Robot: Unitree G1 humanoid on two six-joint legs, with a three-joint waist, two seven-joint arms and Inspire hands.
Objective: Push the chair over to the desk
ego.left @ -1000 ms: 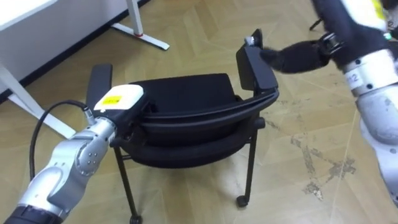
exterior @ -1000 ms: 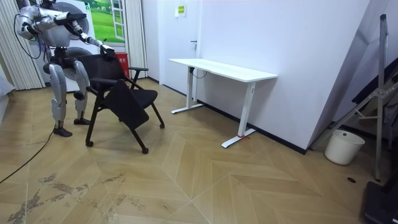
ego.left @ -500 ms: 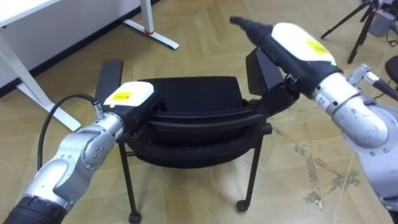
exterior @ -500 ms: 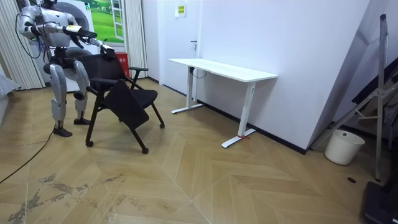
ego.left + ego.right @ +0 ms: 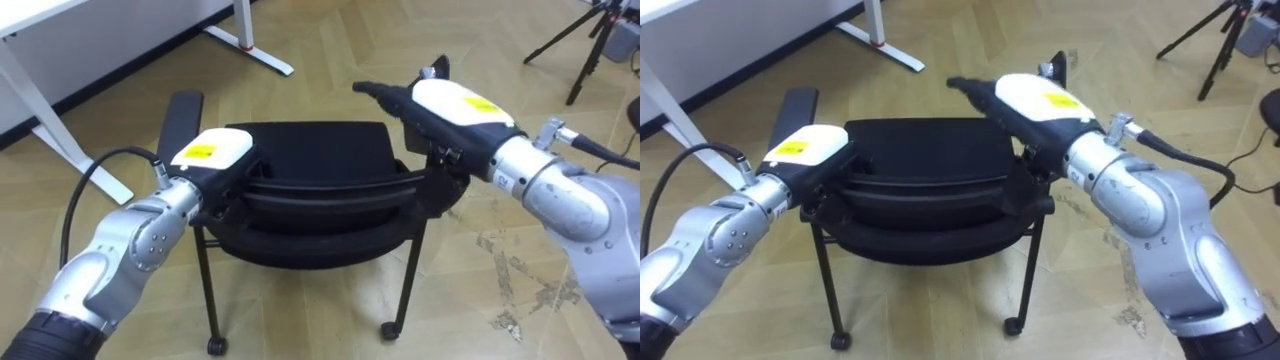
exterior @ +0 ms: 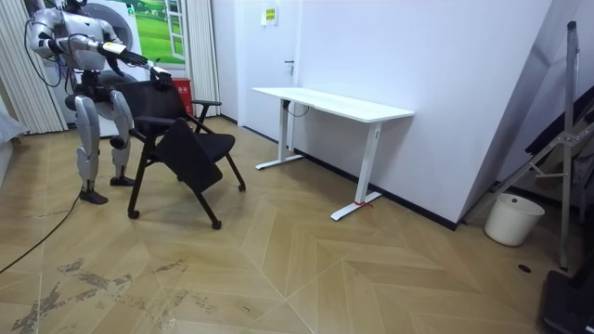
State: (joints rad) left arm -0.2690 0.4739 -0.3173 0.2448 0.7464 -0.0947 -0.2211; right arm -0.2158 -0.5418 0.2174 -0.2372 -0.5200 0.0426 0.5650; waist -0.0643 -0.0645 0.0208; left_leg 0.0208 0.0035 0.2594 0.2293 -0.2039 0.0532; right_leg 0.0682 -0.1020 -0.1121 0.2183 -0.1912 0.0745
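Note:
A black chair point(image 5: 310, 150) on castors stands in front of me, its curved backrest point(image 5: 330, 198) nearest to me and an armrest point(image 5: 180, 115) on each side. My left hand point(image 5: 215, 158) sits on the backrest's left end, its dark fingers bent over the top edge. My right hand point(image 5: 450, 105) lies over the backrest's right end with its fingers stretched inward to my left above the chair. In the room view I stand behind the chair point(image 6: 181, 139) at the room view's left, both arms held out to it.
A white desk point(image 6: 334, 104) stands by the wall beyond the chair; its legs point(image 5: 250, 40) show at the upper left. A tripod point(image 5: 590, 45) stands at the far right. Scuffed wood floor point(image 5: 510, 275) lies to my right. A white bucket point(image 6: 512, 218) stands far off.
My right arm has swung in from beside the right armrest and come down over the backrest's right end. The left hand has kept its place, and the chair has not visibly rolled.

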